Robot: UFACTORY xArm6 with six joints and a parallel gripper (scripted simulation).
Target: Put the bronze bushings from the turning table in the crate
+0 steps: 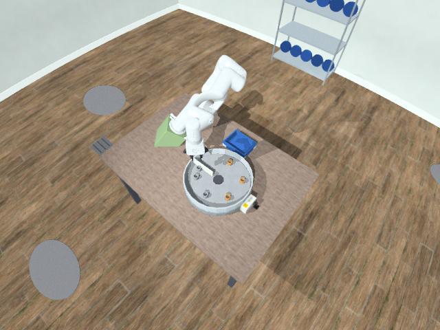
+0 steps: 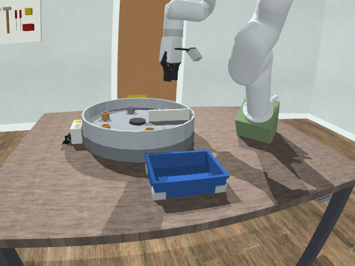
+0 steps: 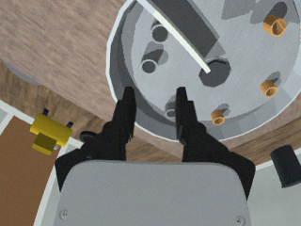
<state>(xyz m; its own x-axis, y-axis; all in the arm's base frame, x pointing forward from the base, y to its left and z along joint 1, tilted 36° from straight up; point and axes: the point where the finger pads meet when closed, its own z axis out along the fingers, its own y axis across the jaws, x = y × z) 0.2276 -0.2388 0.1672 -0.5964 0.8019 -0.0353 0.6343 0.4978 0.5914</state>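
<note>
The round grey turning table (image 1: 217, 180) stands mid-table and also shows in the exterior view (image 2: 137, 123). Three bronze bushings (image 1: 229, 162) (image 1: 242, 179) (image 1: 227, 196) stand on its right half. They also show in the wrist view (image 3: 275, 24) (image 3: 270, 87) (image 3: 218, 116). Steel bushings (image 1: 196, 175) (image 1: 205, 193) stand on its left half. The blue crate (image 2: 184, 172) sits beside the turning table and is empty. My gripper (image 2: 170, 77) hangs high above the table's far rim. Its fingers stand half apart with nothing between them.
A white bar (image 2: 169, 114) lies across part of the turning table. A small white control box (image 2: 75, 131) sits at its side. My arm stands on a green block (image 2: 258, 123). A shelf with blue balls (image 1: 316, 35) stands far off by the wall.
</note>
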